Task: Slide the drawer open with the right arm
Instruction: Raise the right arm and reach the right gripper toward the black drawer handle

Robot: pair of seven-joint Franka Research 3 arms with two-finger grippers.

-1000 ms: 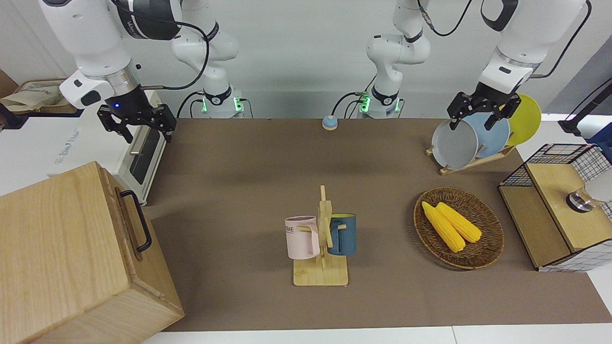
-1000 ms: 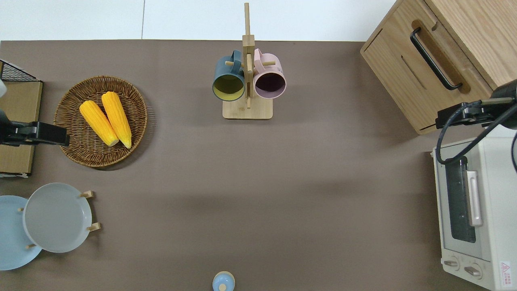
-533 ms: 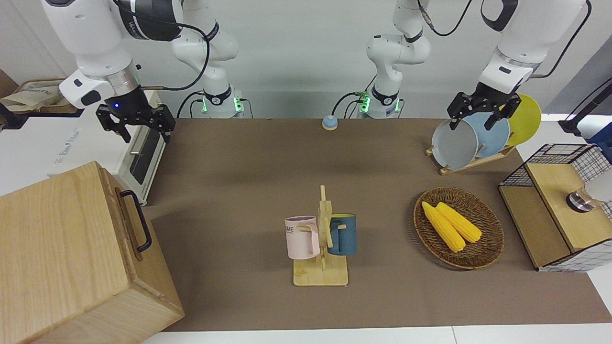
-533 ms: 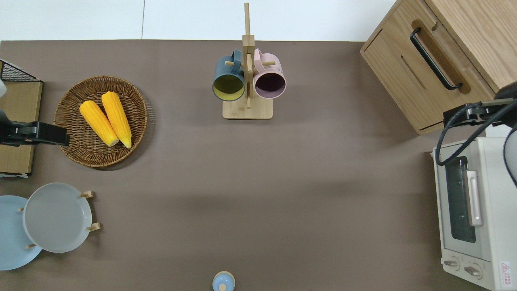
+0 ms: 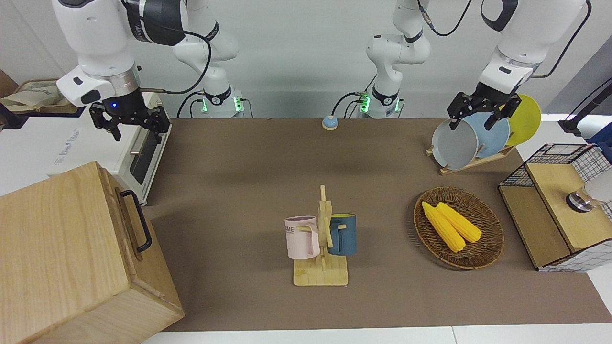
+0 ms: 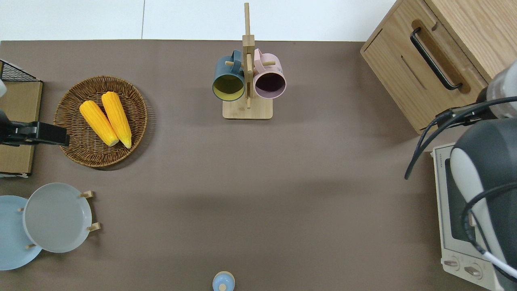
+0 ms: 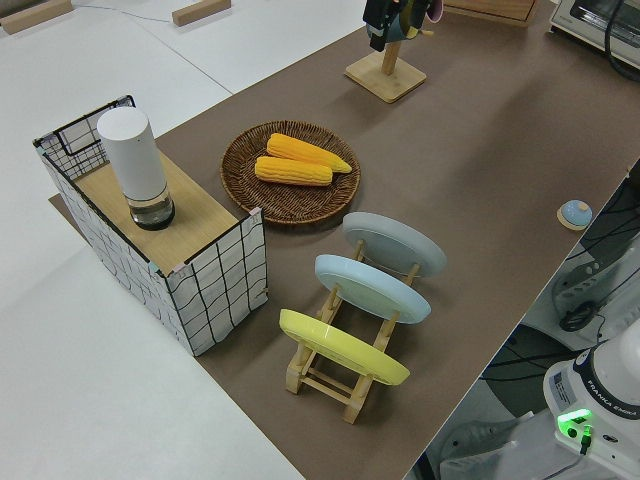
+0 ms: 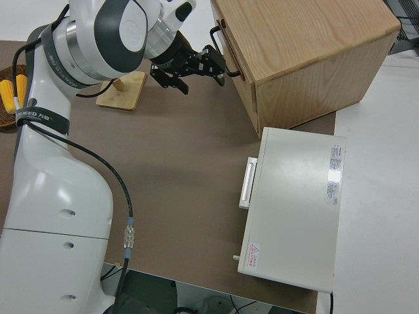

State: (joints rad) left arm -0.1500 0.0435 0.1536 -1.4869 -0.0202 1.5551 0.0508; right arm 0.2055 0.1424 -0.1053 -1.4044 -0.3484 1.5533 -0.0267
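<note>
At the right arm's end of the table, your right gripper [image 5: 130,125] hung in the air with its two fingers spread apart and nothing between them, blue light lit. In the overhead view the gripper itself was hidden under the right arm [image 6: 484,178], so you could not read there exactly what it was over; the front view set it against the top front corner of the white toaster oven [image 5: 138,153]. The drawer [image 5: 131,222] lay farther from the robots than the gripper, shut flush in the wooden cabinet [image 5: 62,258], its black bar handle [image 5: 136,220] untouched and well apart from the fingers. The cabinet was cut off by the frame edge in the front and overhead views. Brown table [image 5: 248,167] stood bare between the gripper's end and the mug rack [image 5: 321,248], giving you open room in front of the drawer. The oven's corner sat near the cabinet's nearer corner. The left arm was parked, its fingers apart.
</note>
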